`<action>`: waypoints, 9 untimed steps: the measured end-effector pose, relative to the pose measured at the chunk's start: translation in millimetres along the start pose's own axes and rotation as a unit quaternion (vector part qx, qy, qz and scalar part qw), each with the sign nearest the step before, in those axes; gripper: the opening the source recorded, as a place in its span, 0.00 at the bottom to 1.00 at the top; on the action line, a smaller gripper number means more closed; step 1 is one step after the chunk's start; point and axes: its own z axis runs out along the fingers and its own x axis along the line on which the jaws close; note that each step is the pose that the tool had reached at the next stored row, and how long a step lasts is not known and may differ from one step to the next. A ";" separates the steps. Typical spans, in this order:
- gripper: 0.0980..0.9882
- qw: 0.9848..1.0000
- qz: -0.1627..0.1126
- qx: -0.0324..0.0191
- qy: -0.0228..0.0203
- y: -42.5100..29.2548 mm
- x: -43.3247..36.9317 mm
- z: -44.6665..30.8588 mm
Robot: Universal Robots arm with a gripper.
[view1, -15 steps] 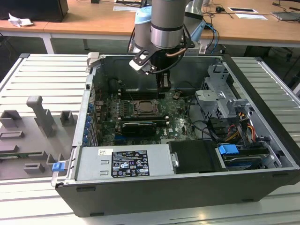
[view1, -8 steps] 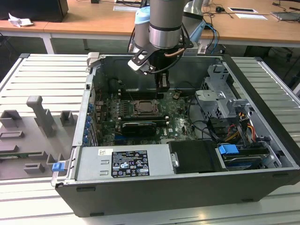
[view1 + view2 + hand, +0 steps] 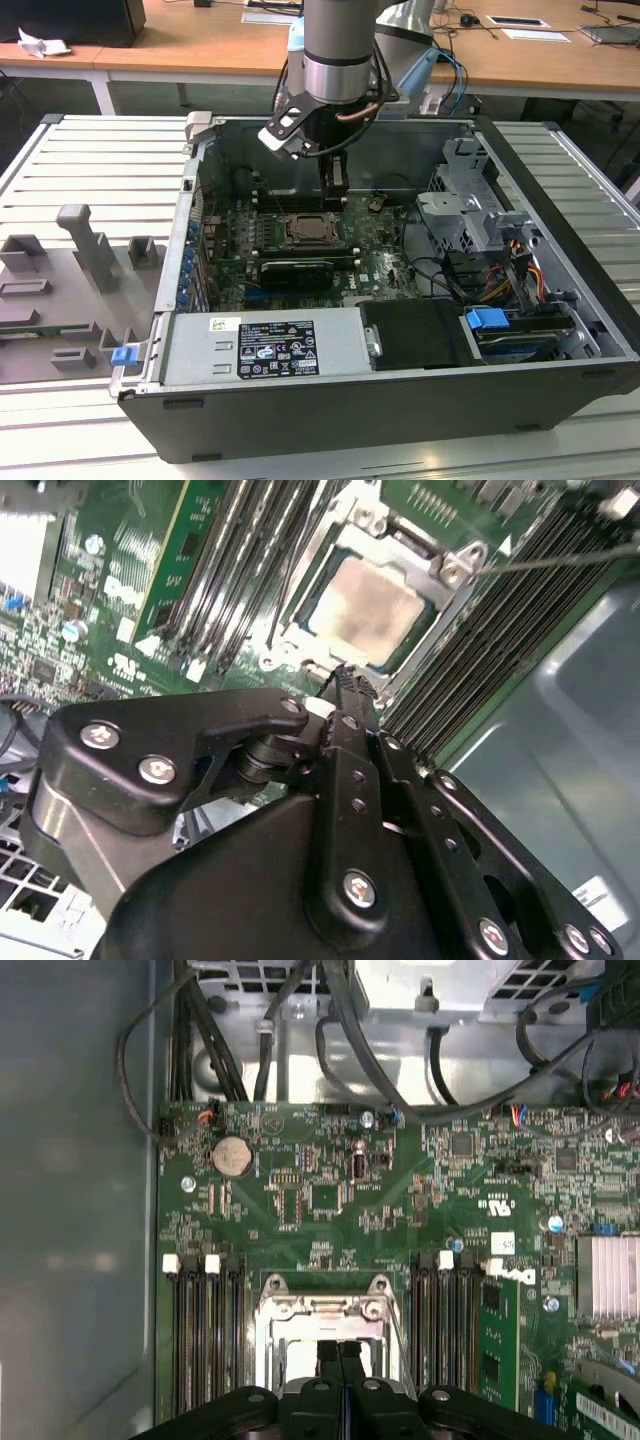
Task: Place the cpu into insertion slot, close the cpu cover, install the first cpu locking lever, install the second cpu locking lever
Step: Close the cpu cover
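In the exterior view, the gripper (image 3: 337, 188) hangs inside the open computer case (image 3: 560, 190) just beyond the insertion slot (image 3: 312, 231); a printed label (image 3: 275, 348) is too small to read. In the second wrist view, its fingers (image 3: 350, 705) are pressed together, empty, beside the cpu (image 3: 365, 605), which lies seated under the cpu cover (image 3: 395, 542). In the first wrist view, the fingertips meet over that cover.
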 end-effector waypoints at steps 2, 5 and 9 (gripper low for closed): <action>0.01 1.000 0.000 0.000 0.000 -6.4 0.6 -0.3; 0.01 1.000 0.000 0.000 0.000 -14.6 1.6 -0.4; 0.01 1.000 0.000 0.000 0.000 -25.0 2.0 -0.7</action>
